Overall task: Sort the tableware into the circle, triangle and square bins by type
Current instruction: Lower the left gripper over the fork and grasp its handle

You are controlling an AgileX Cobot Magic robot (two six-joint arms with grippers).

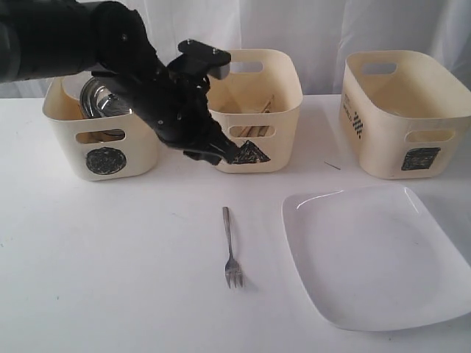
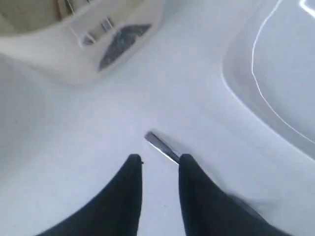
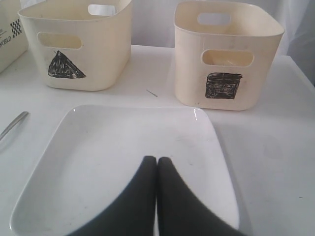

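A steel fork (image 1: 231, 250) lies alone on the white table, tines toward the front. My left gripper (image 1: 224, 156) hangs open and empty in front of the triangle bin (image 1: 257, 95), above the table behind the fork. The left wrist view shows the fork's handle (image 2: 162, 145) just beyond my open left gripper (image 2: 160, 160). A large square white plate (image 1: 375, 254) lies at the front right. My right gripper (image 3: 156, 160) is shut over the plate (image 3: 123, 142). The circle bin (image 1: 103, 140) holds shiny steel ware (image 1: 103, 103). Wooden chopsticks (image 1: 250, 131) show inside the triangle bin. The square bin (image 1: 405, 110) stands at the right.
The three bins stand in a row along the back of the table, before a white curtain. A thin sliver (image 1: 333, 165) lies on the table between the triangle and square bins. My left arm (image 1: 88, 44) reaches over the circle bin.
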